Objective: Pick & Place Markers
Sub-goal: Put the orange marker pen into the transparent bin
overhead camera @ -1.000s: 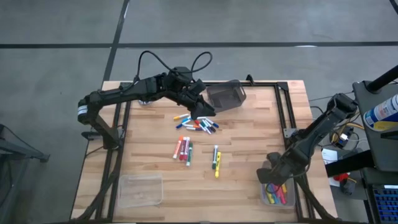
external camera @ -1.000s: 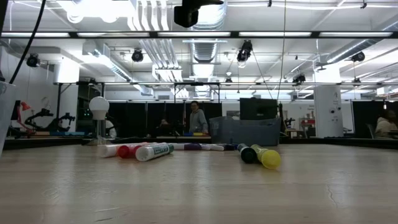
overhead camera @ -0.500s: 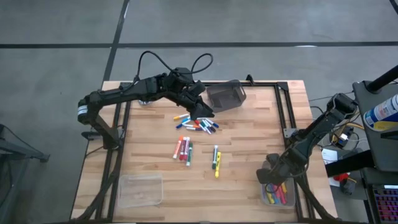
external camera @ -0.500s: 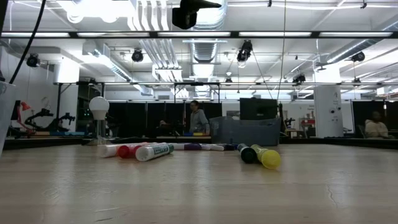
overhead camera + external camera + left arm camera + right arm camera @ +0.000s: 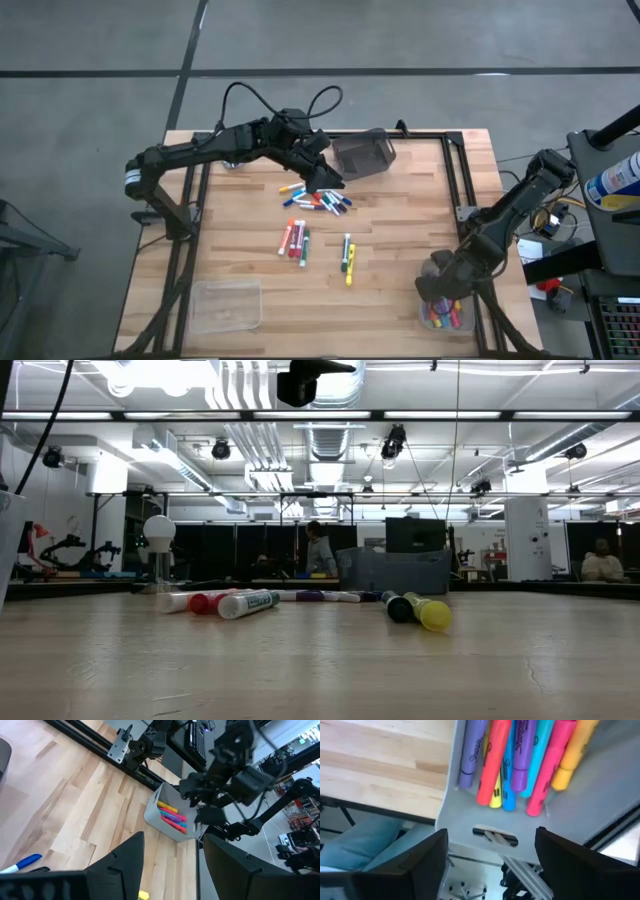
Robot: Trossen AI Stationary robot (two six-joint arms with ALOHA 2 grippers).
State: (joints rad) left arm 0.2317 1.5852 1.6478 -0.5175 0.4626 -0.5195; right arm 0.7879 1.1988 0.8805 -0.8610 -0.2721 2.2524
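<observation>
I count several markers [image 5: 512,755] binned in the tray [image 5: 447,318] at five o'clock; right hand [image 5: 441,290] spread, empty. Left hand [image 5: 330,180] spread over the remaining counter [image 5: 400,230] cluster.

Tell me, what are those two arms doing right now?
Right gripper open, empty, over the clear tray of markers. Left gripper open above the loose markers mid-table. Nothing in the way.

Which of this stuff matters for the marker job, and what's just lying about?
Job: loose markers beside the left end effector; stowed markers in the right tray; open right end effector above it.
Lying about: dark mesh bin; empty clear tray.
</observation>
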